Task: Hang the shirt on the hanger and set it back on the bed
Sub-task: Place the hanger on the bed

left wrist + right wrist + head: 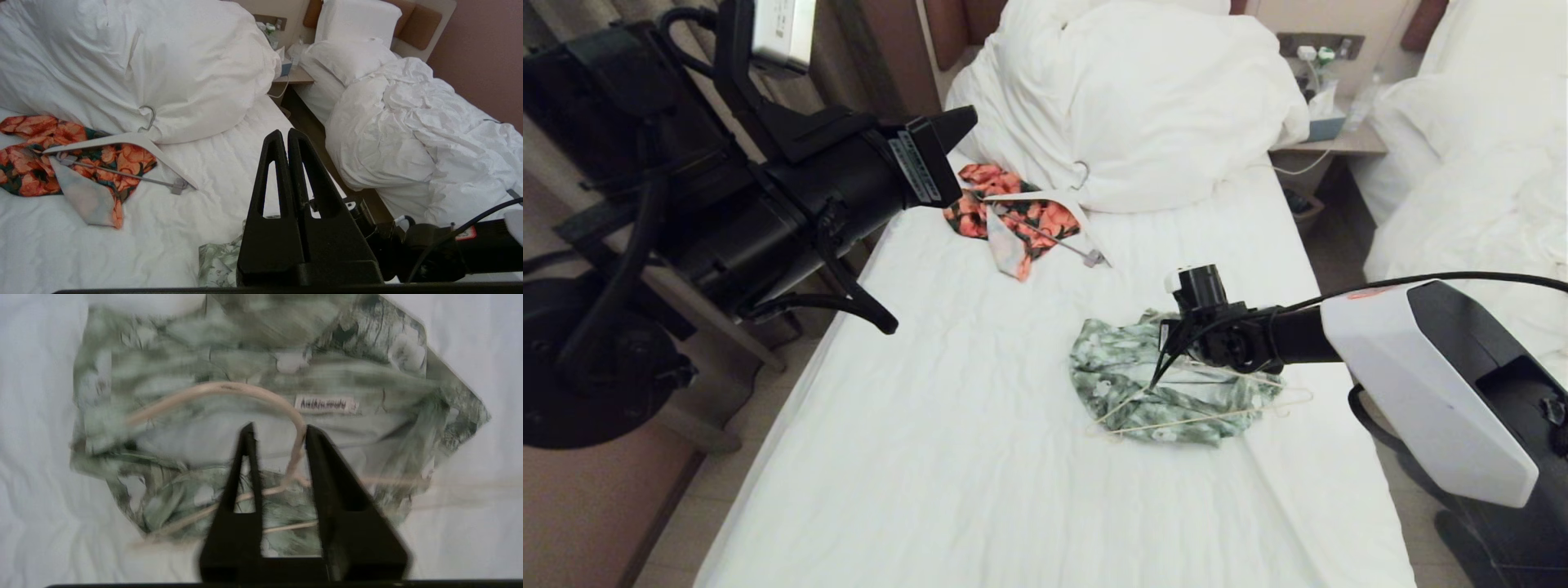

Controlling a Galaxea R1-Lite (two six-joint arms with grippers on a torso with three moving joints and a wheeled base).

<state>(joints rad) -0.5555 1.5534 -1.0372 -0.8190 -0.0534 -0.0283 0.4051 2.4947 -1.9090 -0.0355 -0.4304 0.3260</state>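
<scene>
A white-sheeted bed (pixel 947 457) fills the scene, and everything here is placed relative to the green leafy shirt (pixel 1111 376) crumpled on its right half. Directly over the shirt hangs the right gripper (pixel 278 430), pointing down, its two black fingers parted with the neck of the thin cream hanger (pixel 212 390) running between them; the fingers look released rather than clamped. The hanger lies on top of the shirt, its hook curving across the collar near the sewn label. The shirt is light, soft and floppy, likely to sag and bunch when lifted; the hanger is slim, stiff and light, best taken at the neck below the hook. Left of the shirt and raised above the bed, the left gripper (pixel 288 141) is idle, fingers pressed together on nothing. Beyond the shirt lie an orange floral garment (pixel 1005 216) with a broad white hanger (pixel 1045 200), then large white pillows (pixel 1143 106). Right of the shirt, across a narrow aisle, stands a second bed (pixel 1470 188) heaped with bedding, with a nightstand (pixel 1331 143) between the beds.
</scene>
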